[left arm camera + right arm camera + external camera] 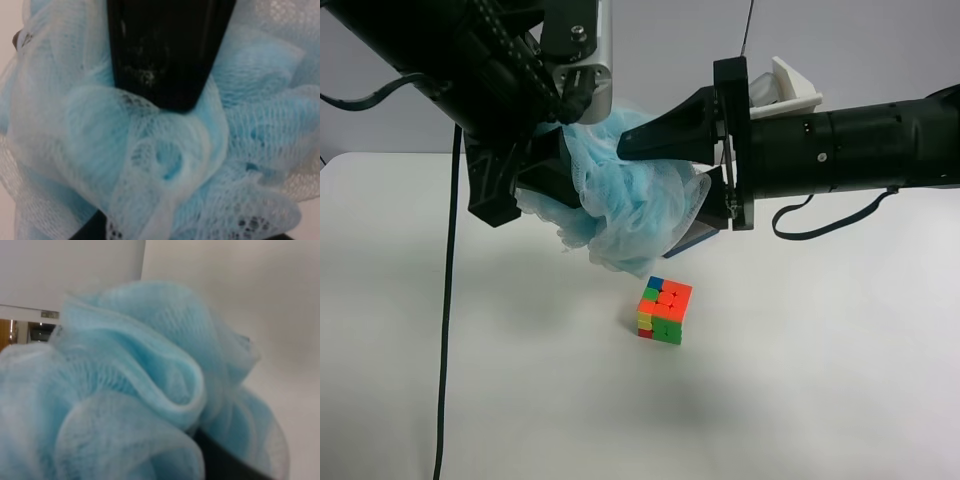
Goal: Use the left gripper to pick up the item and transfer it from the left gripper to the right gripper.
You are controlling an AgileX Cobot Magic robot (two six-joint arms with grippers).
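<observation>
Noting puzzle cube (665,311) nearest, at table (840,390) middle; just beyond and above it, item (630,200) aloft, clamped tight in left gripper (552,165). Straddled opposite by right gripper (650,165); cannot tell whether gripped. Hold left clamp until right bites deep into ruffles, then release.

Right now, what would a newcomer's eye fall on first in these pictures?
The fluffy light-blue bath pouf catches the eye first: it hangs above the white table, clamped in the left gripper, while the right gripper reaches around it from the opposite side with long pointed jaws. Just below it, a multicoloured puzzle cube sits on the table.
</observation>
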